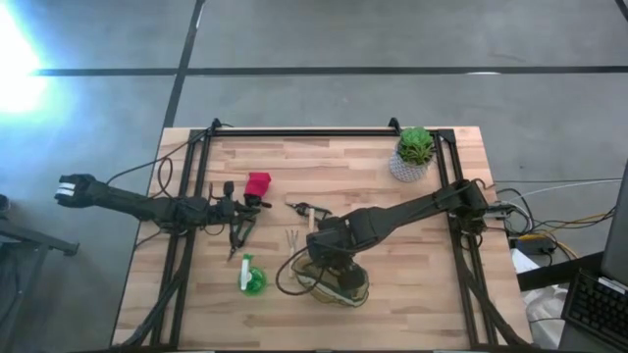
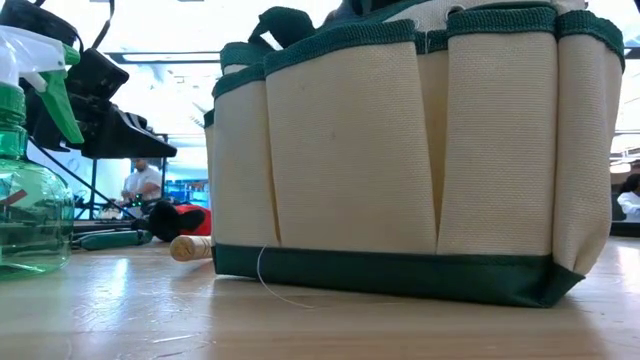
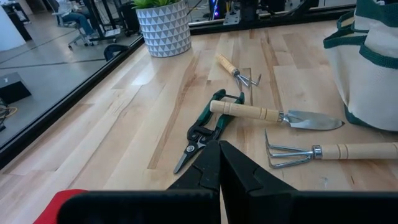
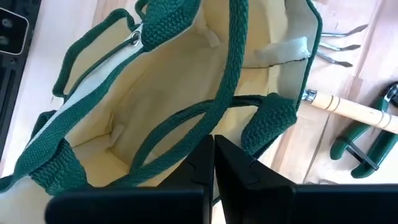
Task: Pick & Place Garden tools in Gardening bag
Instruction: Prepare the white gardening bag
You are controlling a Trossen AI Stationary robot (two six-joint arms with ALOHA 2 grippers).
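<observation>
The gardening bag point(image 1: 339, 284) is seen standing upright, mouth upward, with its green strap handles point(image 4: 205, 118) crossing the opening. The right gripper point(image 4: 213, 163) is held directly above the bag's mouth, arm reaching in from the potted plant point(image 1: 414, 152) side, fingers pressed together and holding nothing. Beside the bag, the trowel point(image 3: 273, 114) and rake point(image 3: 329, 151) lie flat, with their metal ends pointing in opposite directions. The pruners point(image 3: 205, 127) lie just beyond the left gripper point(image 3: 219, 168), which is likewise closed and empty. The spray bottle point(image 1: 251, 277) lies near the bag.
</observation>
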